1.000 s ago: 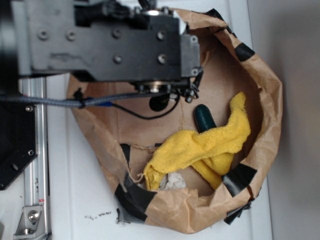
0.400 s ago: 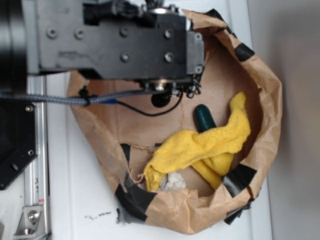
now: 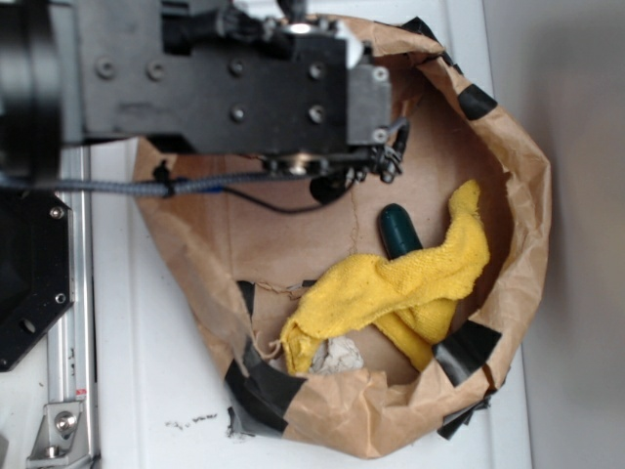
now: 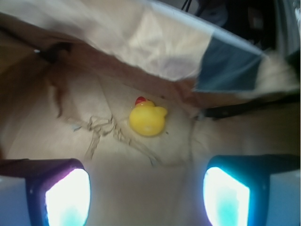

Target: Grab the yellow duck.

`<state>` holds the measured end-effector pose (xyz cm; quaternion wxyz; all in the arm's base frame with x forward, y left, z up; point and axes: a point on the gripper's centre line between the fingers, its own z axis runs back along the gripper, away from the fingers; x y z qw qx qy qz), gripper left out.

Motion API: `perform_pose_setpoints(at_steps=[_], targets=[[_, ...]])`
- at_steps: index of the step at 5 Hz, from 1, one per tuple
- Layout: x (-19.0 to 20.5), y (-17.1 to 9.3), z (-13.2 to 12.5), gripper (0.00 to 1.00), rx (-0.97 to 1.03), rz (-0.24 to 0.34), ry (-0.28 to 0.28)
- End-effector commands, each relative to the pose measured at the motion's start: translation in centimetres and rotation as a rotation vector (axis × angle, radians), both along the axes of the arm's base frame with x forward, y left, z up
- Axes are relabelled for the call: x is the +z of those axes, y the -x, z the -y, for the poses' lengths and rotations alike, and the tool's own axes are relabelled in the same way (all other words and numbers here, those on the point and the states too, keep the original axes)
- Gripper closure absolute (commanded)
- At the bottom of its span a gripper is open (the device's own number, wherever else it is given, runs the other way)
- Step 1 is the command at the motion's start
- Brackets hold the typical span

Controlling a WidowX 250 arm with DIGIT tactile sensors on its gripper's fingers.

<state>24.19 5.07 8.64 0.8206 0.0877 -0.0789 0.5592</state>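
Gripper [image 4: 146, 188] is mine and its jaws stand wide apart with nothing between them; in the wrist view the two fingers [image 4: 56, 190] glow at the bottom corners, left one purplish-white, right one teal-white. Between and beyond them I see the yellow duck [image 4: 147, 118], small, glossy, red-orange beak at its top left, sitting on the crumpled brown paper floor of the paper bag [image 4: 155, 37], close under the bag's folded wall and just beside a dark tape patch [image 4: 225, 66] on that wall. Duck is clear of both fingers, roughly centred between them but well ahead. Creases and a torn paper ridge run on the bag floor left of the duck. In the exterior view my black arm body [image 3: 215, 78] covers the upper left part of the paper bag [image 3: 527, 195], so the duck is hidden there and I can't see the fingers either. Yellow towel [image 3: 410, 288] lies bunched across the lower right part of the bag floor, one end reaching up toward the right wall. Dark green rounded object [image 3: 398, 231] sits touching the towel's upper edge, partly tucked under it. Small whitish crumpled thing [image 3: 337, 357] lies near the bag's lower edge, beside the towel's left end. Black tape patches mark the bag rim at several spots. Bag rests on a white table [image 3: 146, 391].
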Motion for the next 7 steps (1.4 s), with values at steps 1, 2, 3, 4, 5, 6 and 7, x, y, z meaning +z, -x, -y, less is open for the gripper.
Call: perform_pose_setpoints(at_steps=[1,2,3,4,5,6,7], targets=[[-0.8,-1.0,-1.3,0.0,0.125,0.046,-0.055],[-2.1,-0.1,-1.9,0.0,0.176,0.002,-0.045],[-1.9,1.0,-1.7,0.0,0.174,0.002,-0.09],[-1.6,1.7,-2.1,0.0,0.178,0.042,-0.137],[-1.6,1.9,-2.6,0.0,0.193,0.039,-0.133],[-2.2,1.9,-3.1,0.0,0.212,0.023,-0.128],[-3.4,1.6,-3.5,0.0,0.248,-0.002,-0.122]])
